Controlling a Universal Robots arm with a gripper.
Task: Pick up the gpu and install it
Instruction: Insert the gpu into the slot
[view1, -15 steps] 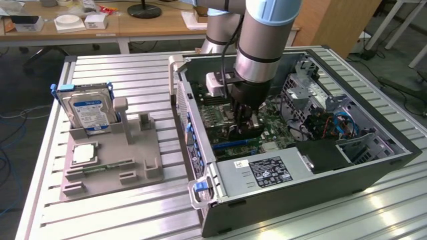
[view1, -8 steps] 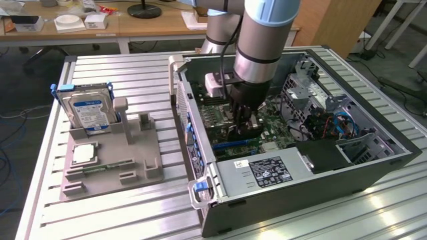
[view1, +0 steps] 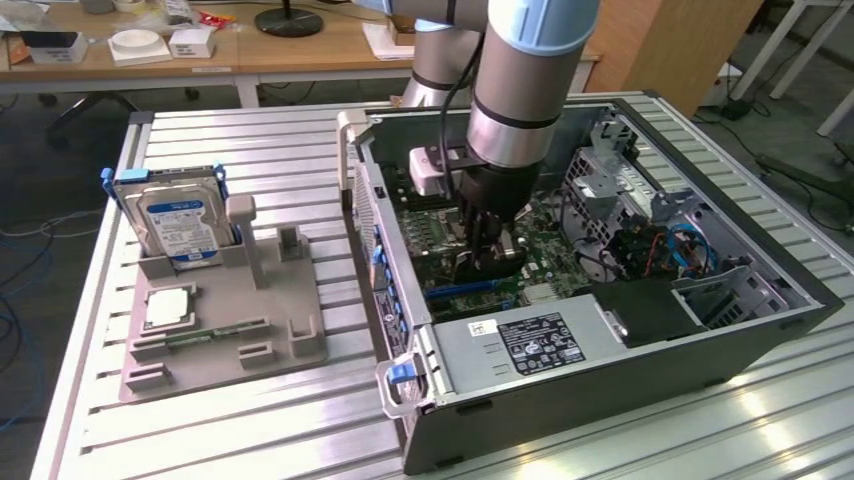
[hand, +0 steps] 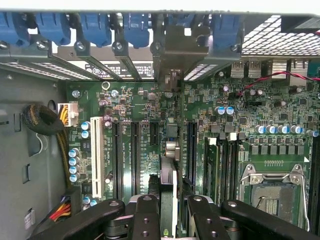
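Observation:
My gripper reaches down into the open computer case, close above the green motherboard. It is shut on the gpu, a thin card seen edge-on between the two black fingers. The card stands upright over the row of long black expansion slots. Its far end reaches the metal bracket at the case's rear slot openings. Whether its edge sits in a slot is hidden. In the exterior view the gripper hangs low in the middle of the case, over the board.
A white slot and the CPU socket flank the card. The power supply fills the case's near end. Cables and a drive cage line its right side. On the exterior view's left, a grey fixture holds a hard drive.

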